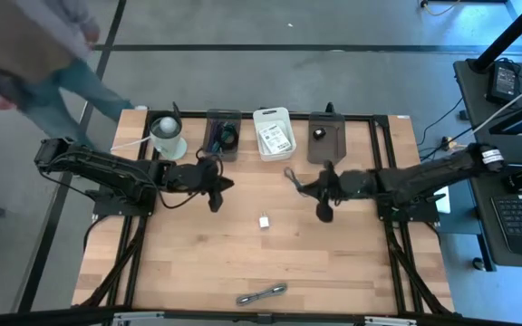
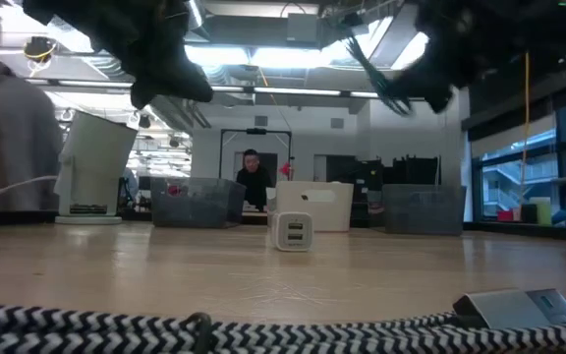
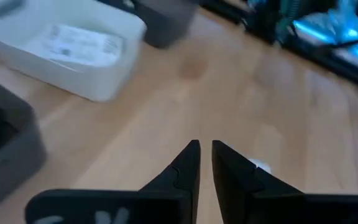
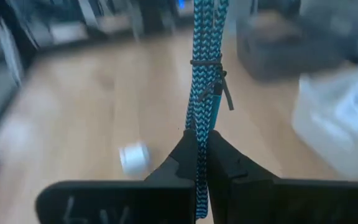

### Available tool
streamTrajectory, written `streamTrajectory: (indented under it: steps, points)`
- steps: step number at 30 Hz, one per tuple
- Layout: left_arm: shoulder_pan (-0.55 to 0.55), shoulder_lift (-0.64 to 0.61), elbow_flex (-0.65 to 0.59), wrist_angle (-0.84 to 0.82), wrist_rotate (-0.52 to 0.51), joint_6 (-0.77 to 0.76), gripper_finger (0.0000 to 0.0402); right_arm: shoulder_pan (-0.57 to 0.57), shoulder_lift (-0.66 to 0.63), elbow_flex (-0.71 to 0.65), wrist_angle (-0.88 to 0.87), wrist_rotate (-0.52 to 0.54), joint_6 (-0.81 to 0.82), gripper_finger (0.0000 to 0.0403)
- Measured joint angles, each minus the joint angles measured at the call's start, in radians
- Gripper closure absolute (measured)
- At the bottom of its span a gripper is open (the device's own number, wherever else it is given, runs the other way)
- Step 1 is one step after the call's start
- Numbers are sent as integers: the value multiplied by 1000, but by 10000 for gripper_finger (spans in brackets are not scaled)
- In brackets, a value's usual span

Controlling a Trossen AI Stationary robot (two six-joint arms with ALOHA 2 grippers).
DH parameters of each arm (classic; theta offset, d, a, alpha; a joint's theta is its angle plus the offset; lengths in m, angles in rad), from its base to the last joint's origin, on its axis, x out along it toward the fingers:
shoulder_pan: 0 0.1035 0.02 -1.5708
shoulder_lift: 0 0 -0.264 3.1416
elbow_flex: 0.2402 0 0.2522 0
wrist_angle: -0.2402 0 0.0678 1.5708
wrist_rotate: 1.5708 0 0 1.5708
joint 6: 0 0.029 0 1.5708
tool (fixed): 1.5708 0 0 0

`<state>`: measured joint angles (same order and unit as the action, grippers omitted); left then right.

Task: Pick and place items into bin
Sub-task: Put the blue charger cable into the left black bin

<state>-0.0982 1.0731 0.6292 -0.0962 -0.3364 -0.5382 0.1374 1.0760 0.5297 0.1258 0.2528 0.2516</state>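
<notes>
Teal-and-black braided cable (image 4: 201, 74) is pinched between the right gripper (image 4: 202, 144) fingers, running straight out from the tips along the gripper's own line and bound with a thin tie. In the high view the right gripper (image 1: 323, 212) hangs above the table, just in front of the dark grey bin (image 1: 326, 138) and beside the white bin (image 1: 273, 132) holding printed cards. My guess is the carry goes back toward that row (the right arm is plainly the nearer one). The left gripper (image 3: 205, 155) hovers empty, fingers nearly pressed together, near the other dark bin (image 1: 222, 132). On the pale wooden table (image 1: 188, 263) lie a small white charger cube (image 1: 264, 220) between the arms and a striped braided cable (image 1: 261, 293) at the near edge. A person sits in the room beyond.
</notes>
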Motion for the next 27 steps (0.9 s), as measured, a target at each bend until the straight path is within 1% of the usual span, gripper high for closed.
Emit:
streamTrajectory:
  steps: [4, 7, 10, 12, 16, 18, 21, 24, 25, 27]
  points:
    - [2, 0, 0, 83, -81, -4, 342, -67, 30, 1, 190, -89, 19, 392]
    - [2, 0, 0, 172, -124, 41, 310, -100, 69, 11, 260, -124, 67, 392]
    - [2, 0, 0, 230, -217, 50, 280, -121, 125, 56, 261, -148, 107, 392]
    - [3, 0, 0, 256, -245, 46, 266, -126, 173, 98, 268, -180, 110, 392]
    - [2, 0, 0, 288, -304, 46, 254, -128, 284, 185, 267, -224, 104, 392]
    - [9, 0, 0, 322, -330, 43, 254, -135, 338, 228, 262, -225, 96, 392]
    - [31, 0, -1, 418, -335, 28, 258, -156, 395, 292, 256, -224, 88, 392]
    - [74, 2, -1, 487, -318, 63, 261, -182, 425, 352, 252, -224, 83, 392]
    - [93, 3, -1, 497, -283, 87, 262, -191, 430, 370, 251, -224, 80, 392]
    - [137, 3, 2, 501, -162, 145, 264, -212, 434, 398, 253, -224, 79, 392]
